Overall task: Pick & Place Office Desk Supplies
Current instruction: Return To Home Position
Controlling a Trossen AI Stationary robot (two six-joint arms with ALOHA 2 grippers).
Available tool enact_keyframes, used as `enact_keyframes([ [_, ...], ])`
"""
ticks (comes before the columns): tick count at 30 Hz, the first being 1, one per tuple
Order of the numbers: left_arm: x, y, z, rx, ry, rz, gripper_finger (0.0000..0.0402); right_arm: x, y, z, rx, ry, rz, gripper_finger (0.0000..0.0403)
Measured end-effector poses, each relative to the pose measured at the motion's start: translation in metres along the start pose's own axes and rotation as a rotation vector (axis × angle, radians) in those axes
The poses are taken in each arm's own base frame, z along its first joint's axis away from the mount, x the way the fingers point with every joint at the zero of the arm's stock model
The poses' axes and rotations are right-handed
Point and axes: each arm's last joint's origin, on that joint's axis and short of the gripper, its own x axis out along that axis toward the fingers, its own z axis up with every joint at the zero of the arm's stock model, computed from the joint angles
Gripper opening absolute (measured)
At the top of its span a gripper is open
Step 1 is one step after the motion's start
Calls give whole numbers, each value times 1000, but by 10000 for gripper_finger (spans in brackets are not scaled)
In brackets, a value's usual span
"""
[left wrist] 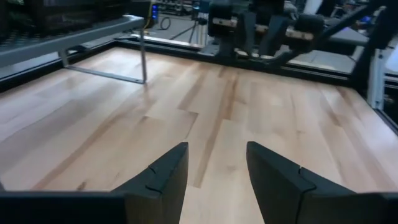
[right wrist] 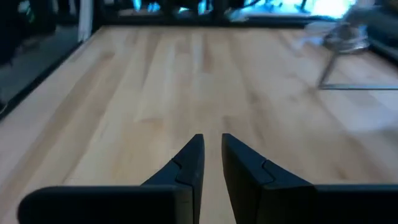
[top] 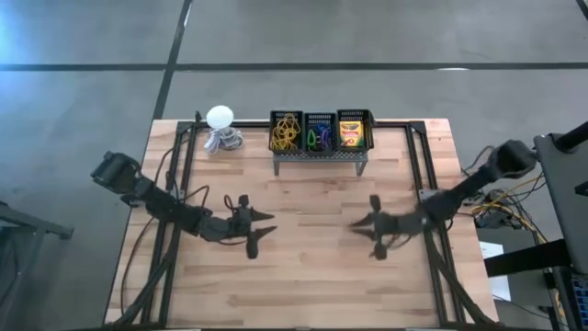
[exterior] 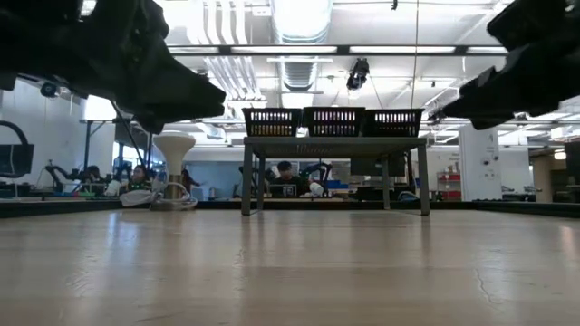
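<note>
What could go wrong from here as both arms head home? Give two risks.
1. The left gripper and right gripper, the left part open, the right nearly closed, both empty, face each other over the table; an inward swing could make them clash.
2. The rubber bands lie loose in an open bin; an arm bumping the stand could spill them.

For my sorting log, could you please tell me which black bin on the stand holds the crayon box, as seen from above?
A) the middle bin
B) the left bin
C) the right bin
C: in the high view the yellow-and-green crayon box lies in the right bin, while the yellow rubber bands fill the left bin.
</note>
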Motion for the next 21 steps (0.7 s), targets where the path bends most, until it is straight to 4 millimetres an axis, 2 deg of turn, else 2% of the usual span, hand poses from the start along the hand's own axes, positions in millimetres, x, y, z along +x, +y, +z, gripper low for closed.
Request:
enact_keyframes([
  [6, 3, 5, 1, -12, -3, 26, 166, -26, -38, 9, 30, -172, 124, 52],
  [10, 3, 5, 1, -26, -1, 27, 166, -40, -54, 7, 80, -192, 276, 52],
  [15, 3, 6, -1, -20, 19, 31, 166, -50, -66, -1, 94, -251, 260, 52],
  [21, 3, 6, -1, -26, 19, 31, 166, -59, -69, -2, 34, -276, 235, 52],
])
